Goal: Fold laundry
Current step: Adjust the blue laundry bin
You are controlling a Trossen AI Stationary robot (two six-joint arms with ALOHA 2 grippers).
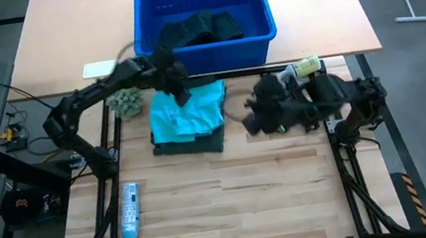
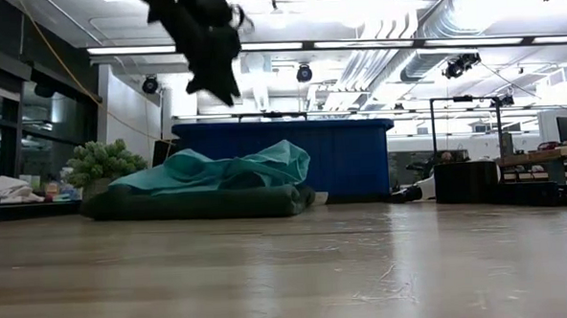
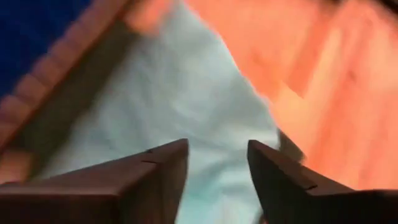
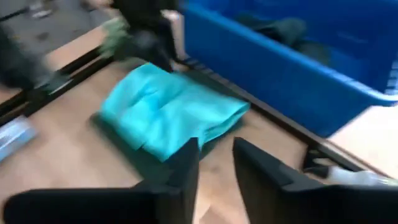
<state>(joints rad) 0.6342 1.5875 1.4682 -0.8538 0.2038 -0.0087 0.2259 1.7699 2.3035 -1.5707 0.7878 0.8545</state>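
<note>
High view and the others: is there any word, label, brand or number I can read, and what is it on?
No text reads in any view.
Blue-and-white tube on the table's front left: it carries print, too small to read.
Yellow-capped bottle near the right arm: no legible label.
Blue bin, turquoise shirt, dark green garment: no markings visible.

Left pincer (image 3: 217, 180) parted (empty); right pincer (image 4: 214, 168) parted.

bare table front (image 1: 234, 208), laundry pile (image 1: 188, 118) before blue bin (image 1: 205, 12)
</note>
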